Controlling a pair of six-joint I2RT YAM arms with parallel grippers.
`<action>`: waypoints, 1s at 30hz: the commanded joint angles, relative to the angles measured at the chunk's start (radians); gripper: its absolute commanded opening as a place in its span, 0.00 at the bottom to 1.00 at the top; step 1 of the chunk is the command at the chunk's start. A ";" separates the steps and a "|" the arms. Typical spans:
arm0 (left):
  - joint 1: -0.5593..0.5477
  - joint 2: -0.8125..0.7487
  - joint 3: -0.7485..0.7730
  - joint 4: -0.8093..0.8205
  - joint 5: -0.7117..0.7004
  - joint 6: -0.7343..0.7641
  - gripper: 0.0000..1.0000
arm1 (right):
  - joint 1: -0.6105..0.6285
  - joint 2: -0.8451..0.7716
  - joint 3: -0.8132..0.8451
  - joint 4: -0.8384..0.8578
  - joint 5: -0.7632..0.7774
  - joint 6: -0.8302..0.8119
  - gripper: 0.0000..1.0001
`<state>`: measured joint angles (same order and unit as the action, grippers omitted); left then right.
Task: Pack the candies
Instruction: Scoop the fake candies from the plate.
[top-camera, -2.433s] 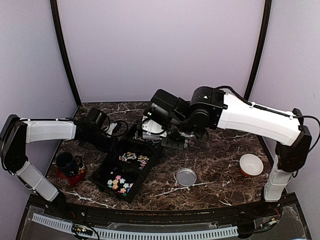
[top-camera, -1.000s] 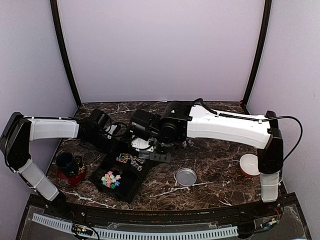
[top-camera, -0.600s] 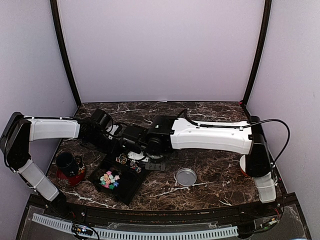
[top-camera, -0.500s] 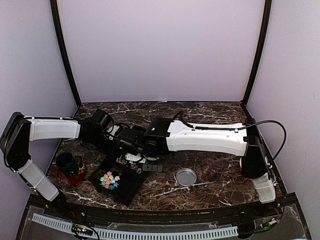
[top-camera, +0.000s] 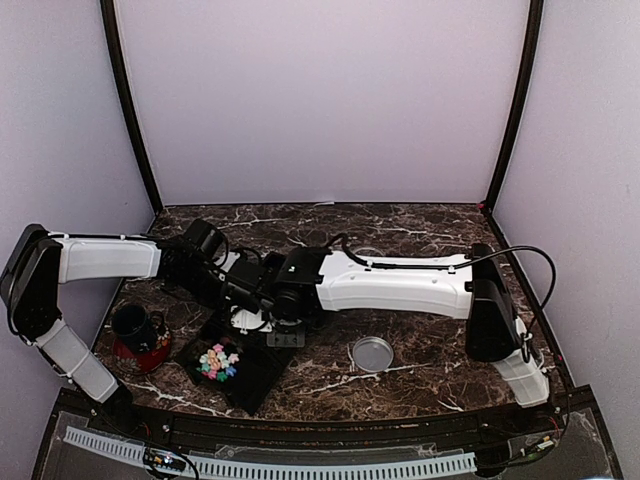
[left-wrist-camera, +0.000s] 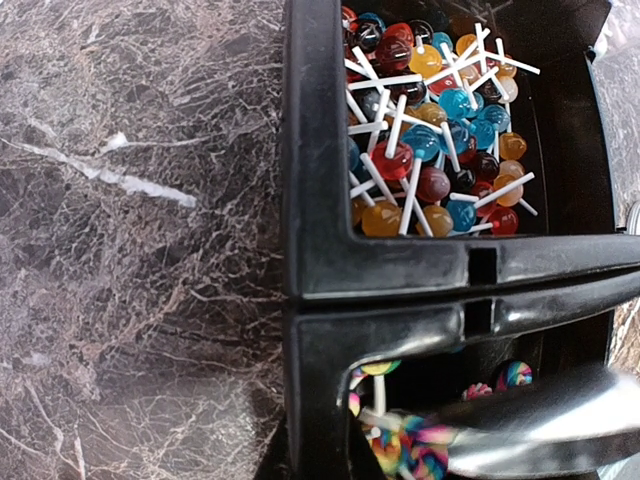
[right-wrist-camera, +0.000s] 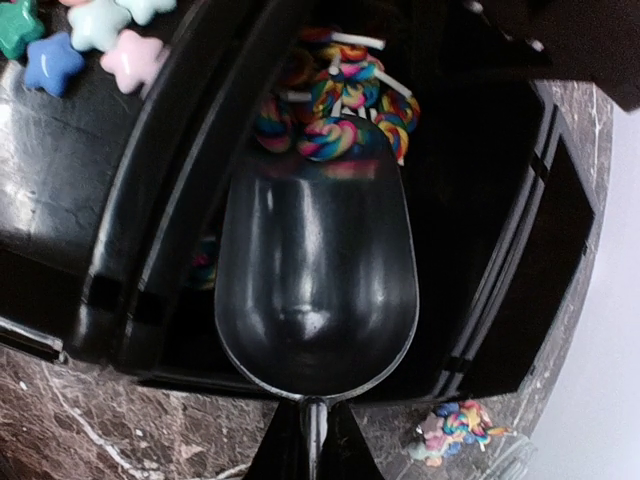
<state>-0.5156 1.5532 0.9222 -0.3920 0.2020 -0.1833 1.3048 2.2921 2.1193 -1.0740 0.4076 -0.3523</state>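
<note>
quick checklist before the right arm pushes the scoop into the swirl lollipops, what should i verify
1. Grip on the tool: ok. The right gripper is shut on the handle of the scoop.
2. Scoop load: ok. Its bowl is empty.
3. Aim: ok. The scoop's lip sits at the swirl lollipops in the middle compartment of the tray.
4. Tray steadied: cannot tell. The left gripper is shut at the tray's far edge, but its fingers are hidden, so a grip is not confirmed.
5. Path free of the lid: ok. No lid covers the middle compartment.
</note>
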 joint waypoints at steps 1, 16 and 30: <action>-0.009 -0.073 0.053 0.077 0.113 -0.017 0.00 | 0.014 0.005 -0.071 0.088 -0.207 -0.084 0.00; -0.010 -0.079 0.047 0.089 0.140 -0.021 0.00 | -0.116 -0.131 -0.471 0.601 -0.619 0.031 0.00; -0.009 -0.088 0.043 0.099 0.163 -0.019 0.00 | -0.127 -0.204 -0.528 0.635 -0.658 -0.039 0.00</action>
<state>-0.5190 1.5406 0.9218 -0.4416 0.2302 -0.1448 1.1294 2.1017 1.5948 -0.4450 -0.1677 -0.3199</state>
